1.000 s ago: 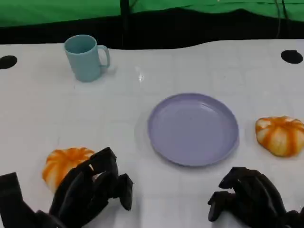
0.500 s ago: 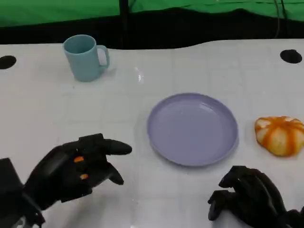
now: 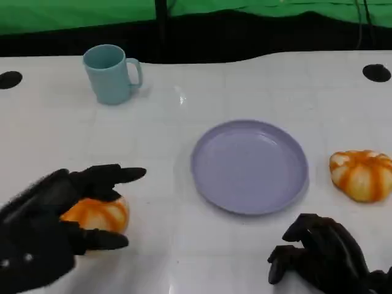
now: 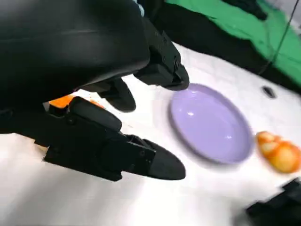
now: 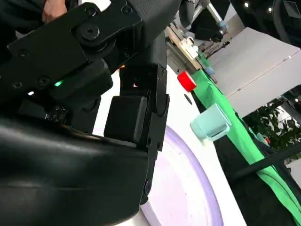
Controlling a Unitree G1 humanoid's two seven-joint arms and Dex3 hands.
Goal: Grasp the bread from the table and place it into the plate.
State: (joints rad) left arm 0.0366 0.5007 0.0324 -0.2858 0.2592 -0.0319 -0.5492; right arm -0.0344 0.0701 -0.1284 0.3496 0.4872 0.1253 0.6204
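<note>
An orange, white-striped bread roll lies on the white table at the near left. My left hand reaches in from the left with its fingers spread on either side of the roll, not closed on it. The left wrist view shows a sliver of the same bread between the black fingers. The lilac plate sits empty in the middle of the table, to the right of the roll; it also appears as plate and plate. My right hand rests at the near right, fingers curled in on nothing.
A second orange roll lies right of the plate near the table's right side, also seen as roll. A light blue mug stands at the far left. Black holes mark the far corners. A green backdrop lies beyond the far edge.
My left hand, which covered the roll half a second ago, has shifted a little to the left and spread its fingers around it, so the roll shows again. The right hand stays still.
</note>
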